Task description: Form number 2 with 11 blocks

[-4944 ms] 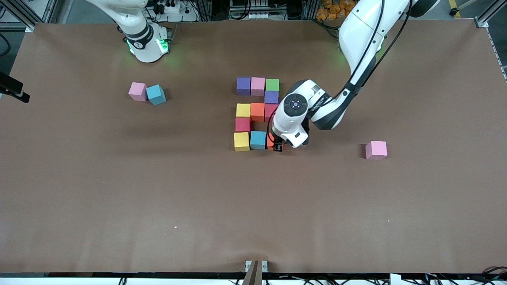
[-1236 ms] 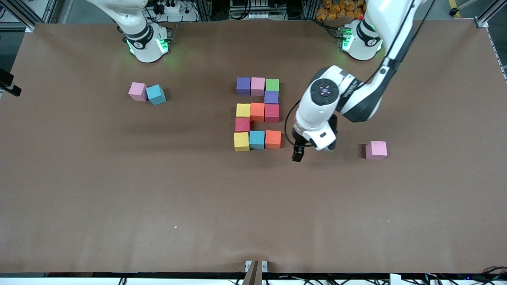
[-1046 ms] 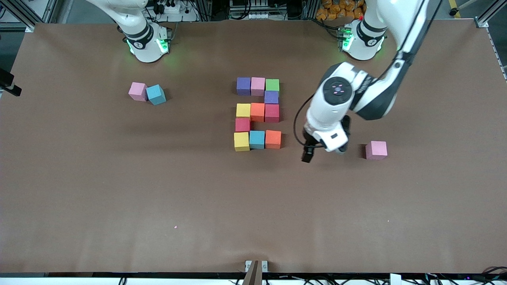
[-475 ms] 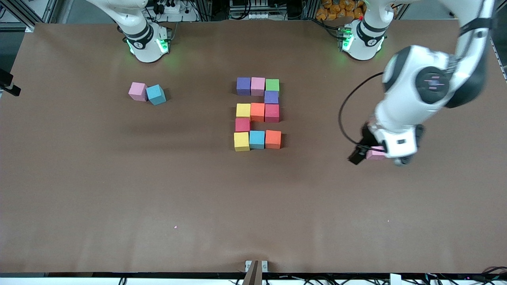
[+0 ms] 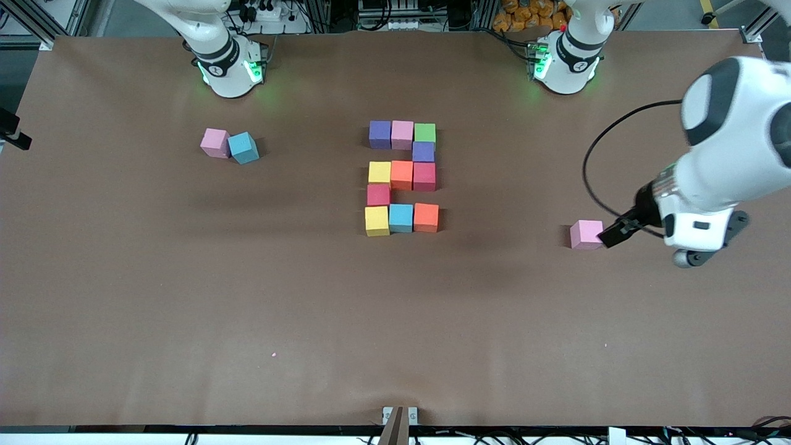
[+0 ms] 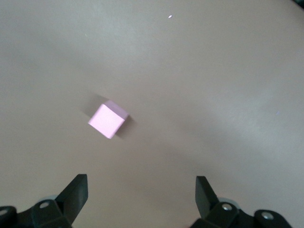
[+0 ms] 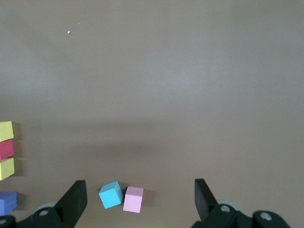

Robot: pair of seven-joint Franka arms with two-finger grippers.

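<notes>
The number 2 [image 5: 401,176] stands in the middle of the table, made of eleven cubes: purple, pink and green in the row nearest the robots, then purple, then yellow, orange and red, then red, then yellow, blue and orange [image 5: 426,217]. Its edge cubes show in the right wrist view [image 7: 5,149]. My left gripper [image 5: 609,238] is open and empty, up in the air beside a loose pink cube [image 5: 586,234], which also shows in the left wrist view [image 6: 107,119]. My right gripper [image 7: 138,197] is open and empty, high over a pink cube [image 7: 133,199] and a blue cube [image 7: 110,194].
The loose pink cube [image 5: 215,143] and blue cube [image 5: 243,148] touch each other toward the right arm's end of the table. The right arm waits, with only its base [image 5: 225,62] and gripper tip showing in the front view. Bare brown table [image 5: 395,321] lies nearer the front camera.
My left gripper has let go of the orange cube at the 2's corner, risen, and swung toward the left arm's end, passing over the loose pink cube. The right arm has risen a little.
</notes>
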